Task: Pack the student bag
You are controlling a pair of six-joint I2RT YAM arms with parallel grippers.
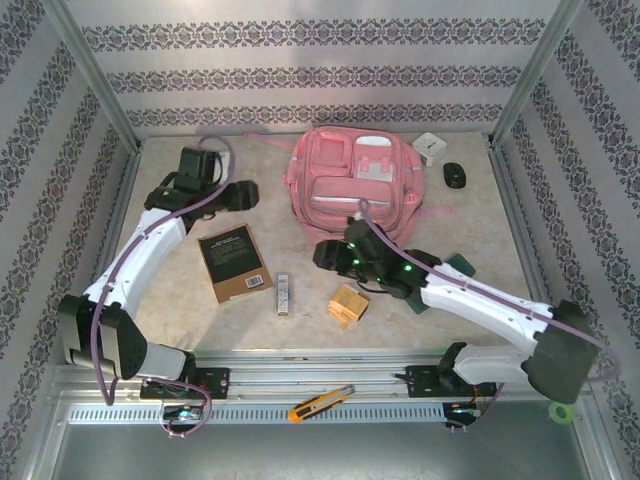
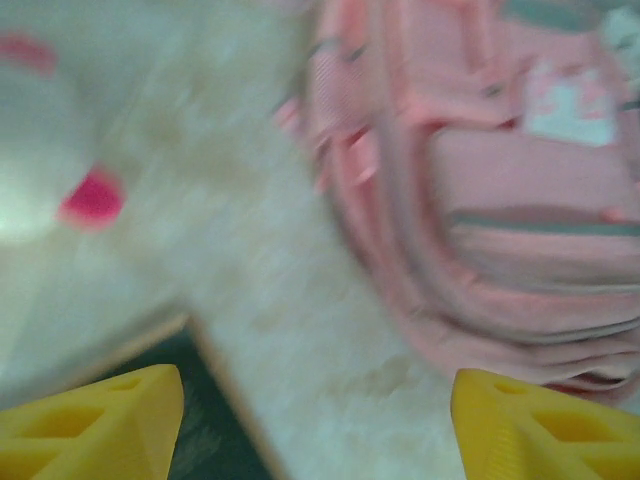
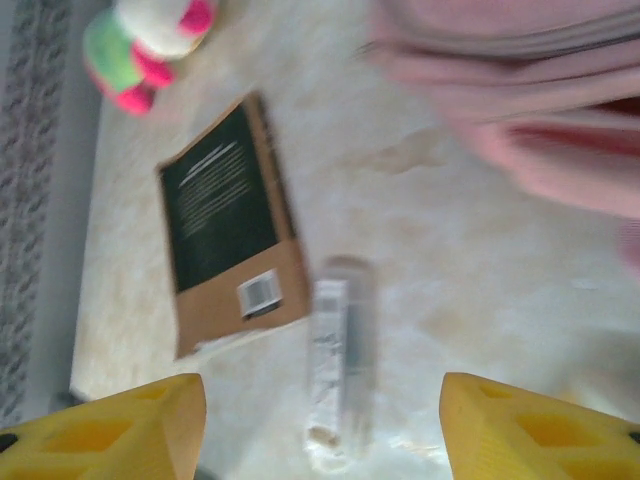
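Both spread wide, left gripper (image 2: 318, 395), right gripper (image 3: 322, 395), puffy pink fabric student bag (image 1: 352, 185), flat book (image 1: 234, 262)

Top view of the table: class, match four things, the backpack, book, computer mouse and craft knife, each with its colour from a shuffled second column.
Things:
1. backpack
2. book
3. computer mouse
4. craft knife

Colours:
A. orange
B. black all over
C. pink
D. brown with a dark front

Pairs: 1-C, 2-D, 3-B, 4-A
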